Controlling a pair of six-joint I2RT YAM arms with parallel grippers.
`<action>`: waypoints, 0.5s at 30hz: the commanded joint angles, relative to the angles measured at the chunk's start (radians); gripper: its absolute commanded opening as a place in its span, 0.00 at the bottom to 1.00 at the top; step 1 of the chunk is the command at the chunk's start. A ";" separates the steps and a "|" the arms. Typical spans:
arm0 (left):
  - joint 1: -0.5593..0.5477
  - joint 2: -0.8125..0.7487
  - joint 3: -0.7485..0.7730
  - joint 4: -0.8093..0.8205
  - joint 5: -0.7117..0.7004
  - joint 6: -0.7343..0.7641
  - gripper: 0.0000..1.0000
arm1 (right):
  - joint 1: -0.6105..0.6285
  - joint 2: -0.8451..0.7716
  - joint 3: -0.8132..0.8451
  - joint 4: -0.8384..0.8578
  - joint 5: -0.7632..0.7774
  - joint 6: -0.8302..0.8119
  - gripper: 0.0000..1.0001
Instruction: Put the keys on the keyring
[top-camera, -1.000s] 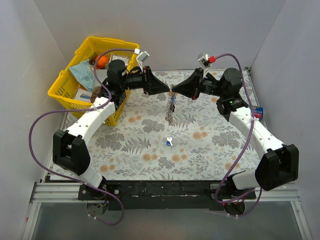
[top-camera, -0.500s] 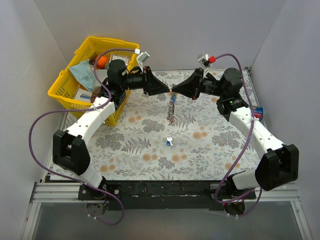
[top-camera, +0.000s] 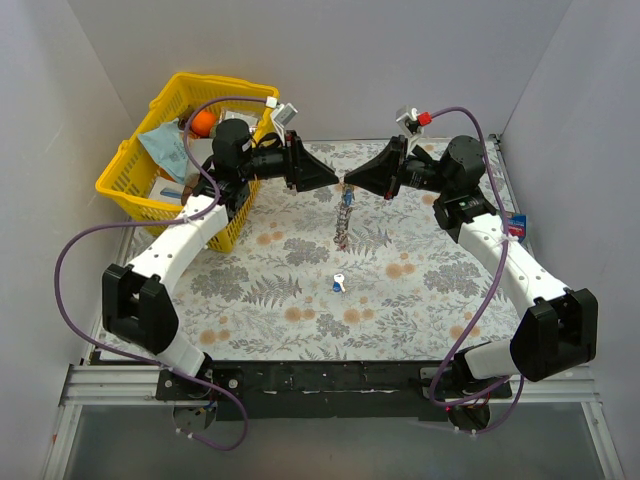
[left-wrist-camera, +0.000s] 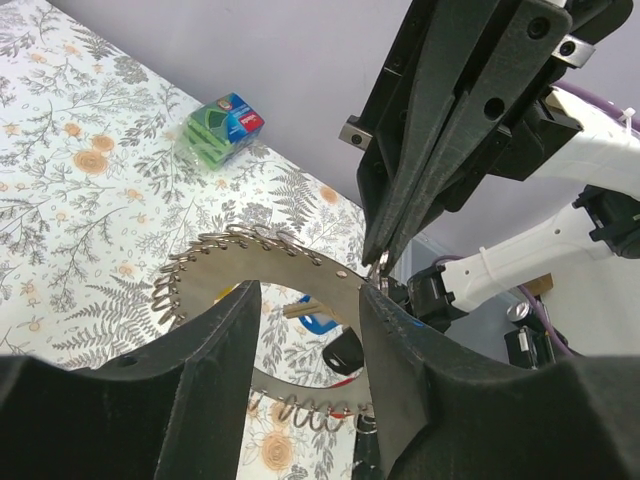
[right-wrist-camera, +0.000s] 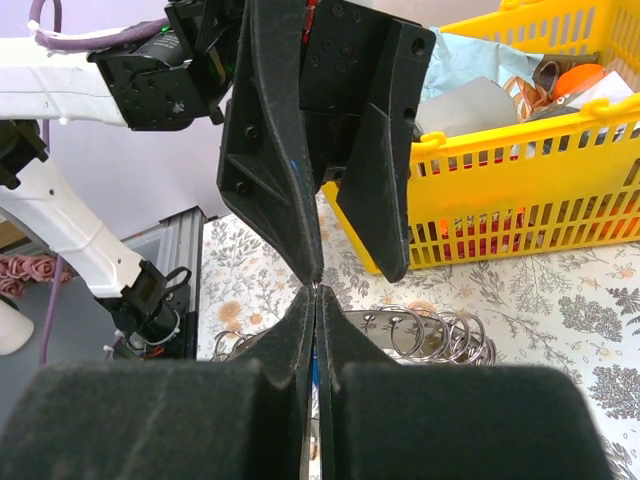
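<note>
Keyring (top-camera: 343, 215) hung from the right claw (top-camera: 346, 184), which was clamped on its top end, long axis running 12 to 6 over the desk (top-camera: 420, 290); left claw (top-camera: 333, 181) gaped at 9 o'clock, just beside; loose key (top-camera: 339, 283) lay toward 6

Overhead; opposed wrist close-ups sharing keyring (left-wrist-camera: 290, 272)

Robot lab test cell
Plain grey walls (top-camera: 330, 60) box in a floral-covered table (top-camera: 270, 290); an aluminium rail (top-camera: 100, 390) fronts it, with two cabled arms (top-camera: 185, 235) bolted on.
</note>
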 joint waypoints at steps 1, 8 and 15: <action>-0.003 -0.076 0.009 -0.015 -0.002 0.033 0.41 | -0.007 -0.033 0.022 0.060 -0.006 0.000 0.01; 0.008 -0.110 -0.027 0.017 -0.050 0.018 0.45 | -0.007 -0.036 0.016 0.065 -0.010 0.005 0.01; 0.006 -0.101 -0.068 0.132 -0.013 -0.053 0.44 | -0.007 -0.036 0.021 0.073 -0.013 0.014 0.01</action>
